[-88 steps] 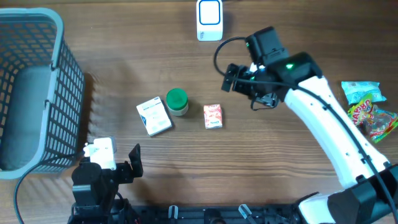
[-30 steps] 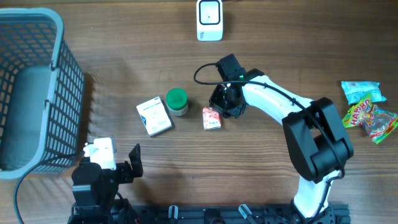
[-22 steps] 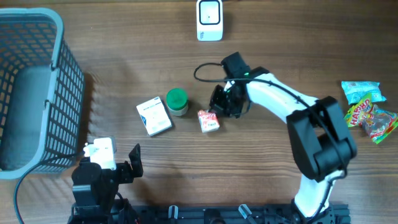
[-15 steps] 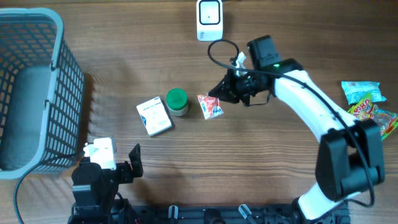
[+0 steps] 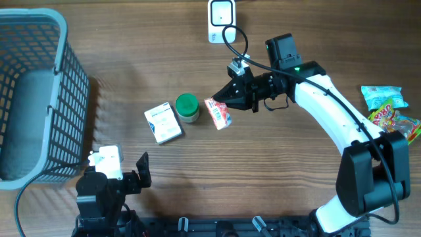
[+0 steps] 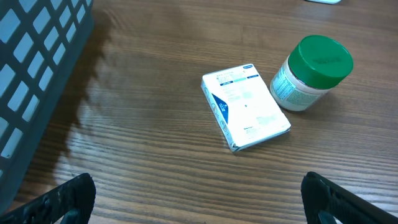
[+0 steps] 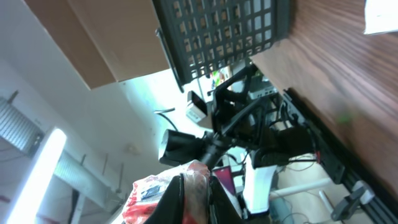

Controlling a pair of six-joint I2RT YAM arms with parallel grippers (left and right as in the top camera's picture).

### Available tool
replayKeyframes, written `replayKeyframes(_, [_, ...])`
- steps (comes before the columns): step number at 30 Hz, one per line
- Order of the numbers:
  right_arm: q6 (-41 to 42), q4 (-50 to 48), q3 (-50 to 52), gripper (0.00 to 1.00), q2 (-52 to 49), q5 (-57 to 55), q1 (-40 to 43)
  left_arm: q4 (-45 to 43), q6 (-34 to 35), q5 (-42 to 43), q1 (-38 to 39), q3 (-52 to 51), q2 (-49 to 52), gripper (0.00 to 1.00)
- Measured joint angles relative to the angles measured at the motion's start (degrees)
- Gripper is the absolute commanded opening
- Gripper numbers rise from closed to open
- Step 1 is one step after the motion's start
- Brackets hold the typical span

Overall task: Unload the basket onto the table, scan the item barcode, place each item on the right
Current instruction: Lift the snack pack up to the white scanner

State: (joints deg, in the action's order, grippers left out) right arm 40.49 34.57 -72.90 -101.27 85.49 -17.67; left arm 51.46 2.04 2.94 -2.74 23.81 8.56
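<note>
Lifted off the wooden table (image 5: 131, 66), crinkly red packet (image 5: 218, 112) hangs in right claw (image 5: 225, 105).

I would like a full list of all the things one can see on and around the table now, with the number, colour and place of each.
table: one, brown wood, under everything
basket: one, grey, left edge
scanner: one, white and blue, top centre
box: one, white and blue, lying flat, left of centre
jar: one, green lid, upright, right of the box
packet: one, red and white, right of the jar, in the right gripper
sweet bags: two, one light blue, one red and yellow, right edge
left gripper: one, black, bottom left, open, holding nothing
right gripper: one, black, on a white arm, centre, shut on the packet
</note>
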Motion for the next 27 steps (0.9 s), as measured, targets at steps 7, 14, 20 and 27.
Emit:
replayKeyframes(7, [2.23,-9.46,0.09,0.05,0.04,0.59,-0.02,-0.02,0.0,0.0,0.0,0.0,0.0,1.0])
replayKeyframes(14, [3.48,-57.11,-0.11,0.05,3.69,-10.64,-0.24,0.0,0.0,0.0,0.0,0.0,0.0,1.0])
replayKeyframes(20, [-18.51,-55.17,-0.74,0.05,5.99,-34.29,-1.16,0.0,0.0,0.0,0.0,0.0,0.0,1.0])
replayKeyframes(27, [-40.11,-60.06,-0.7,0.05,3.04,-69.57,-4.7,0.0,0.0,0.0,0.0,0.0,0.0,1.0])
